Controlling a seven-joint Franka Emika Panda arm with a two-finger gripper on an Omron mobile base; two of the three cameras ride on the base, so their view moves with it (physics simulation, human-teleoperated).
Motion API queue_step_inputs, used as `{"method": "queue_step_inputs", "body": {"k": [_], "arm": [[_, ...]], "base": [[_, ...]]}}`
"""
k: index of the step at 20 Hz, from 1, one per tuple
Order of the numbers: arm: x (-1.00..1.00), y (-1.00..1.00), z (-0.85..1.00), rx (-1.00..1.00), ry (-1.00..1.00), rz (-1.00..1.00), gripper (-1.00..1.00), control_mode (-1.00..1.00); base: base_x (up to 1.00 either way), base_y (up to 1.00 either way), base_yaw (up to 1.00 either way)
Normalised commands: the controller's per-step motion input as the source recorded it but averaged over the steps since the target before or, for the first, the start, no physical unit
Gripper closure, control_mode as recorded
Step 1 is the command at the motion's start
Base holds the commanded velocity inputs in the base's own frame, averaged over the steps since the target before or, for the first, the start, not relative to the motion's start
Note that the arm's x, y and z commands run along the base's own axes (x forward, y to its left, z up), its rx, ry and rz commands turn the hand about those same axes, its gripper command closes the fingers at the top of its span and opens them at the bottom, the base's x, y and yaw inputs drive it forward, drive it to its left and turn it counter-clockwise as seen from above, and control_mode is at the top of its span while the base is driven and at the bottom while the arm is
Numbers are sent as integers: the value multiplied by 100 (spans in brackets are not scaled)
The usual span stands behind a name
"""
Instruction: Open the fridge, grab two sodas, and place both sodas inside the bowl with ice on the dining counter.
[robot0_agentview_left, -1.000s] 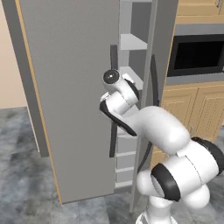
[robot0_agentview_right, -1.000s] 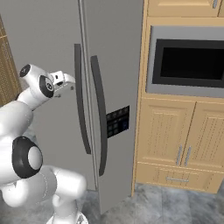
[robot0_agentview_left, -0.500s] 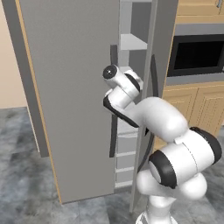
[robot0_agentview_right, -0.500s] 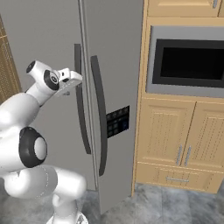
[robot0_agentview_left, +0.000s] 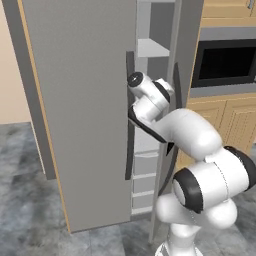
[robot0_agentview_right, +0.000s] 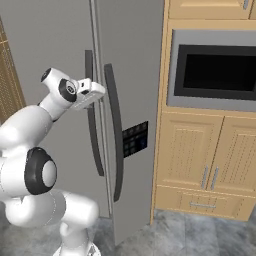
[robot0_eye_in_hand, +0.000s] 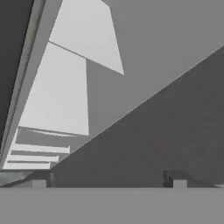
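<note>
Up close against the fridge, right door swung ajar, left door shut. Gap between the doors showing white inner shelves in the left base view, stacked one above another down to the lower drawers. Gripper reaching in at the seam between the two doors, level with the upper part of the long black handles. Jaws spread wide, holding nothing; two small dark fingertips well apart at the bottom of the hand view, with only grey door surface and pale shelf panels beyond them. Wrist tilted, hand pointing into the opening, just beside the left door's handle; touching or not, cannot tell. Built-in microwave to the right of the fridge, set in light wood cabinets. Grey stone floor below. Small dark control panel on the right door.
</note>
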Motion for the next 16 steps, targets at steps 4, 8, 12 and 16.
{"method": "queue_step_inputs", "body": {"k": [4,8,12,16], "arm": [[-29,-54,0,0,0,-14,-100,-100],[-3,-65,0,0,0,-12,-100,-100],[-6,-97,5,1,0,-6,-100,-100],[-35,-100,5,0,-1,0,-100,-100]], "base": [[0,0,0],[0,0,0],[0,0,0],[0,0,0]]}}
